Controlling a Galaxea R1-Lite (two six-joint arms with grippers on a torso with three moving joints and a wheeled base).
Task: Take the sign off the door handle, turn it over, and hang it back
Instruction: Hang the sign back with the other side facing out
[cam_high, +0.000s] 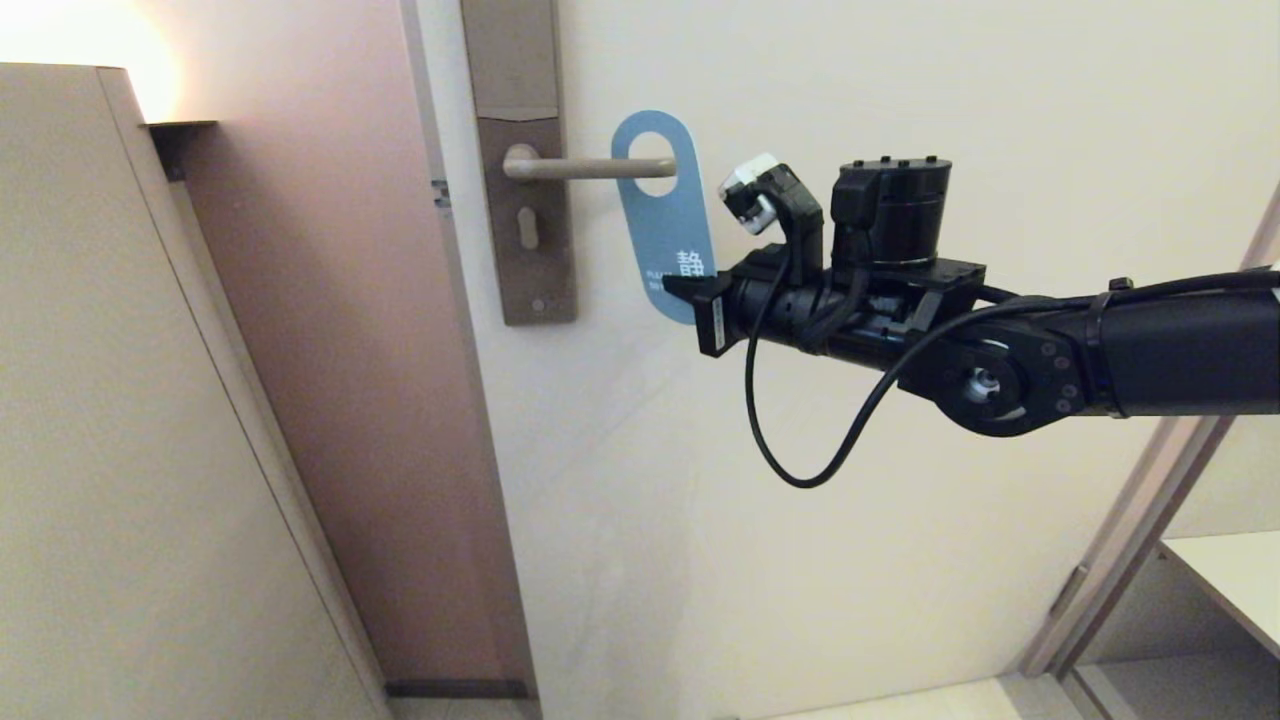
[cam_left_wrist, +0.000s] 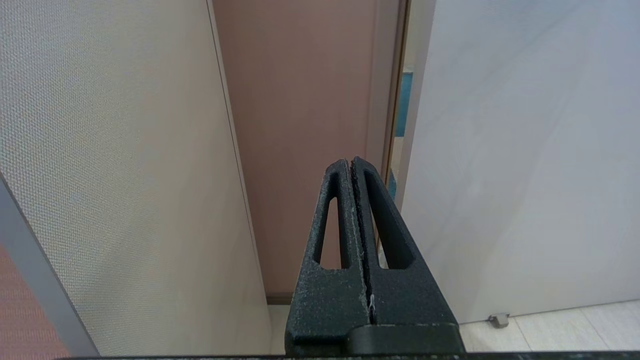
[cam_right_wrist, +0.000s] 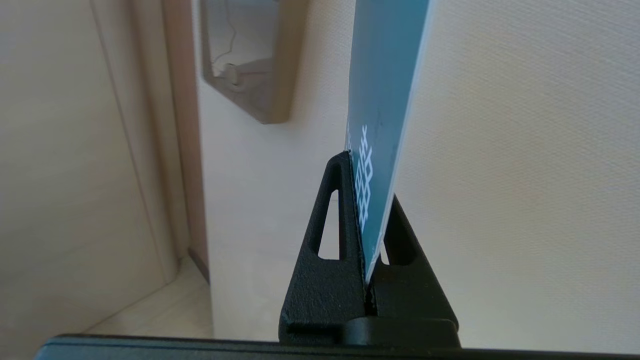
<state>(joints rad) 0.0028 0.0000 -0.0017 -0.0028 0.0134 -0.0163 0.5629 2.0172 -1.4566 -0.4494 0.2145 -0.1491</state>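
At the left stands a beige panel (cam_high: 120, 400), then the brown door frame (cam_high: 330, 350), and the left gripper (cam_left_wrist: 356, 165) is parked low near it, closed on nothing. Next comes the plate (cam_high: 520, 160) with the handle (cam_high: 580, 167) pointing toward the right. The sign (cam_high: 660, 215) hangs on the far end of the handle, its hole around the lever, blue face outward. The right gripper (cam_high: 690, 290) is closed on the lower edge of the sign; the right wrist view shows the card pinched between the two fingers (cam_right_wrist: 345, 200), close to the door (cam_high: 900, 500). The risk, I think, is at the hole: it sits very near the tip of the handle, so a small pull to the right may free the sign, but a pull downward would catch the hole on the lever and bend the card. The grip is only on the edge, so the card may also slip or rotate in the fingers when it is turned.
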